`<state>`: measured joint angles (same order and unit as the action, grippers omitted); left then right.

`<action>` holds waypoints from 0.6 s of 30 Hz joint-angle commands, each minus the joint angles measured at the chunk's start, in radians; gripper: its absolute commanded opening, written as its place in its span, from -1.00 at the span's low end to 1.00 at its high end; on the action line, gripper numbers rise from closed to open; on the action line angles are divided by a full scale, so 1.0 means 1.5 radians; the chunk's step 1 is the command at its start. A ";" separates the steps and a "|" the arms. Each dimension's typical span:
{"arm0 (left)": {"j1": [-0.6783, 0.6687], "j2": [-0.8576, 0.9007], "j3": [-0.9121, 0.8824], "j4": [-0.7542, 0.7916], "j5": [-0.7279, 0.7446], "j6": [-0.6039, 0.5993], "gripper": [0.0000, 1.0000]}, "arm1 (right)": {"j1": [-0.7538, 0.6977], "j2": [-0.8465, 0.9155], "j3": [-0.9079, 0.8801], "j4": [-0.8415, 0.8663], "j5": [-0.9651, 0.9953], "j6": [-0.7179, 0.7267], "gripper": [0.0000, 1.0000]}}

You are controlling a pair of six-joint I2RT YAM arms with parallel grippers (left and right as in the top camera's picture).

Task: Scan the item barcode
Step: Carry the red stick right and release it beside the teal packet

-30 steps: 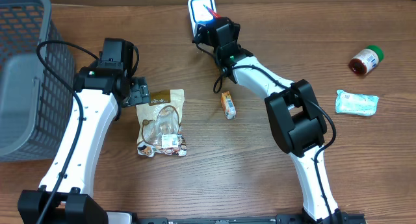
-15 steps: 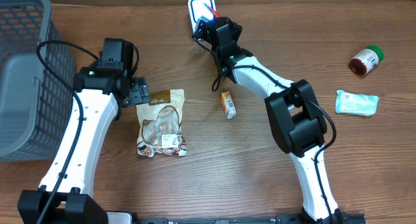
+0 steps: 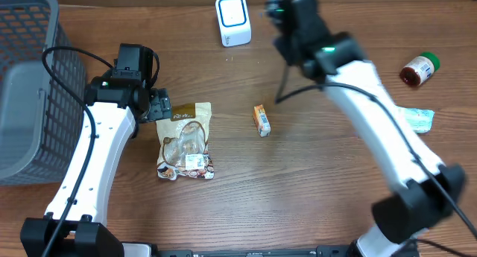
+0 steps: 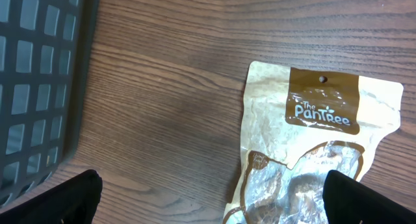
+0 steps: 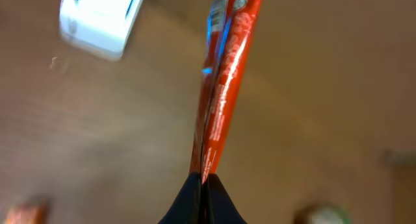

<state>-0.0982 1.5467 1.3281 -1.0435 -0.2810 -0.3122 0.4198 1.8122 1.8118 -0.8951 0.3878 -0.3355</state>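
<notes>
- The right gripper (image 5: 203, 185) is clamped shut on the bottom edge of a thin red packet (image 5: 224, 74), which stands up from it above the table.
- The white scanner (image 3: 232, 18) sits at the table's far edge, near the packet, to its left.
- The packet looks edge-on to the scanner, and I see no barcode. I would carry it away from the scanner and put it down on the table at the right.
- The left gripper (image 3: 156, 106) hangs wide open over a snack pouch (image 4: 312, 139), holding nothing.
</notes>
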 commanded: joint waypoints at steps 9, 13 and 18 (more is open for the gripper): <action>-0.001 0.002 0.002 0.001 -0.005 0.001 0.99 | -0.249 -0.001 -0.160 -0.189 -0.180 0.174 -0.93; -0.001 0.002 0.002 0.001 -0.005 0.001 1.00 | -0.332 -0.001 -0.269 -0.081 -0.180 0.174 -0.89; -0.001 0.002 0.002 0.001 -0.005 0.001 1.00 | -0.399 -0.001 -0.335 0.008 -0.180 0.219 0.13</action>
<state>-0.0982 1.5467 1.3281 -1.0435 -0.2813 -0.3122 -0.1360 1.8114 1.3407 -0.9226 0.1287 -0.0731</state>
